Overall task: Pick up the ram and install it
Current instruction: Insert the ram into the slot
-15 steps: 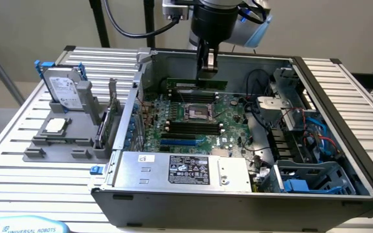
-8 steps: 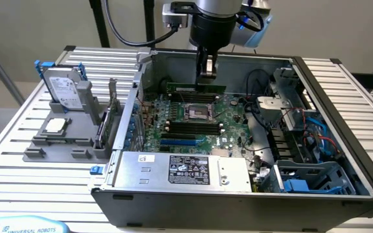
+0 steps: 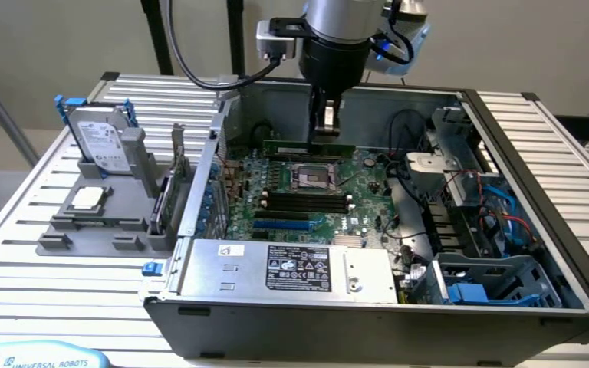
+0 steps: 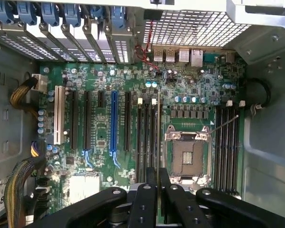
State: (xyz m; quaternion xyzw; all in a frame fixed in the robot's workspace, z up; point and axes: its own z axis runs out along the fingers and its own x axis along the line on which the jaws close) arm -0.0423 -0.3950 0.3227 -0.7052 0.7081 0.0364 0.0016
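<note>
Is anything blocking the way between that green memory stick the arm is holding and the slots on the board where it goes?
Nothing visible does. The tool grips the ram above the motherboard, and the black memory slots beside the processor socket look empty.

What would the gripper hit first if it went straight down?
Probably the black slots beside the socket. The gripper, shut on the ram, points down at them, so the ram would touch first; depth is unclear.
</note>
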